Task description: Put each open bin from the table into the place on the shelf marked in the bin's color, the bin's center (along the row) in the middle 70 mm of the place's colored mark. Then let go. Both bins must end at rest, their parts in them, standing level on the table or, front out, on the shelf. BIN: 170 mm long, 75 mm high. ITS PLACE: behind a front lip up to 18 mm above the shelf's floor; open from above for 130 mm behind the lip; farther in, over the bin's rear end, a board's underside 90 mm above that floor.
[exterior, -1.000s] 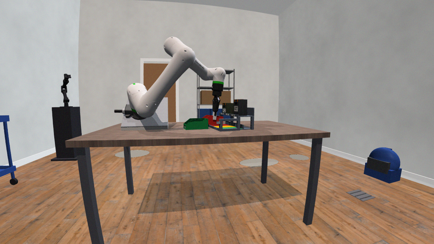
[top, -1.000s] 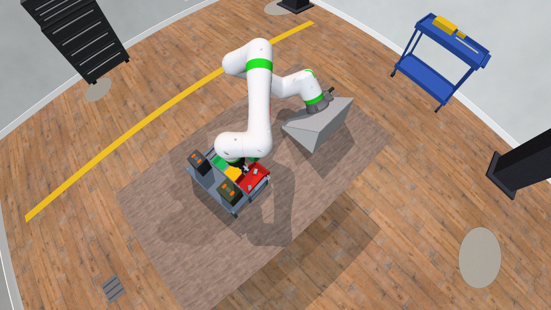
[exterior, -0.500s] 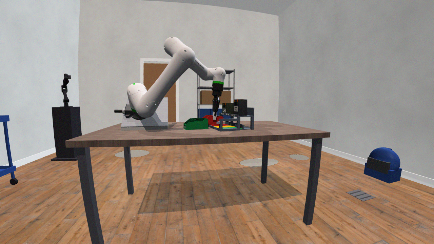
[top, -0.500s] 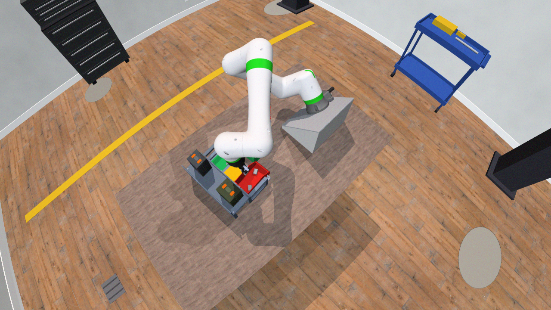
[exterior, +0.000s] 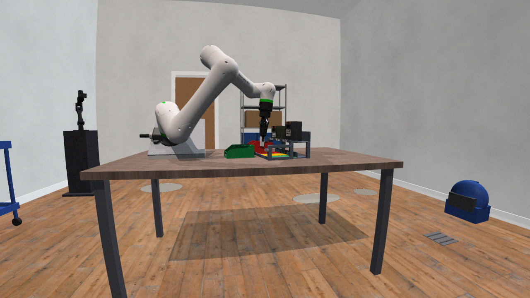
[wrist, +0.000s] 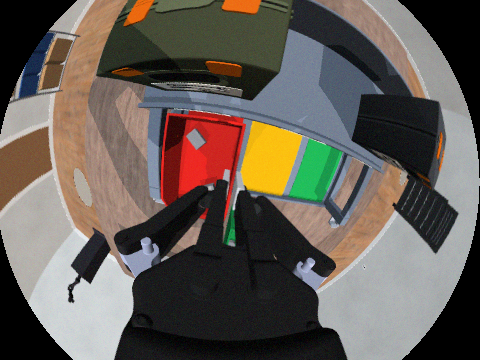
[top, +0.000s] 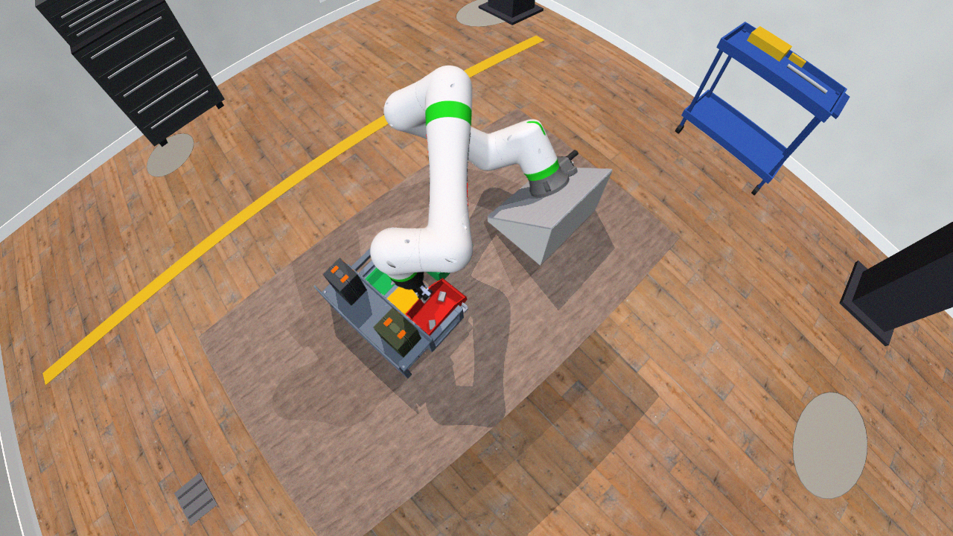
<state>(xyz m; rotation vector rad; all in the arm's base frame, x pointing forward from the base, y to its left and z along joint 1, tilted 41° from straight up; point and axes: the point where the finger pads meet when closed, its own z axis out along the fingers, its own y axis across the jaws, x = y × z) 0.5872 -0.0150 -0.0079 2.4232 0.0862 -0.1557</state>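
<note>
You're holding the jaws (top: 424, 292) (exterior: 262, 143) barely apart, straddling the red bin's (top: 450, 307) (exterior: 255, 144) (wrist: 215, 145) side wall, apparently gripping nothing. That bin is sitting in the shelf (top: 359, 318) (exterior: 292, 151) (wrist: 305, 100), carrying two visible grey parts (top: 441, 296) (wrist: 196, 139). You're probably handling light, stiff, slightly slippery plastic, so you're wanting a wall-top pinch, tilting nothing. One green bin (top: 439, 274) (exterior: 239, 151) (wrist: 230, 234) is waiting on the table, its part count not showing. Two cases (top: 397, 331) (exterior: 278, 132) (wrist: 200, 45) are standing above; two marks are showing uncovered, one yellow (top: 403, 299) (exterior: 279, 154) (wrist: 272, 157), one green.
</note>
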